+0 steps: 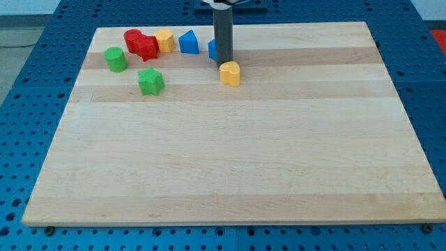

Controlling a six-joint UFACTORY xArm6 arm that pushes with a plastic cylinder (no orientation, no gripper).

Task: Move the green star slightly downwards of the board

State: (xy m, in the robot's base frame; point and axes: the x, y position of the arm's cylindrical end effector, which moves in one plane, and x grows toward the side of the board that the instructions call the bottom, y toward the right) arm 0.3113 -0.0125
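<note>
Wooden board (230,174) is lying nearest the camera, its bare planks filling the lower part of the view, and it is resting on a blue perforated table (21,139).

Going left to right along the view's top, we are seeing a green cylinder (116,59) sitting by itself. Next, a red cylinder (132,38) is touching a red star (147,47), and a yellow block (165,40) is pressing against that star's right side; we cannot make out the yellow block's shape for sure. Below this cluster, apart from it, the green star (150,81) is lying flat on the board, bright green with blunt points, untouched by anything.

Further right, a blue block (188,42) with a peaked top is standing just beside the yellow block. Then our rod (223,35) is coming down, and a second blue block (212,49) is showing partly behind it. We have no jaws, so we are holding nothing; our tip (223,63) is sitting on the board just beside the yellow heart (230,73), and we cannot tell whether the two are touching. The green star is lying well to the view's left of our tip and slightly lower.
</note>
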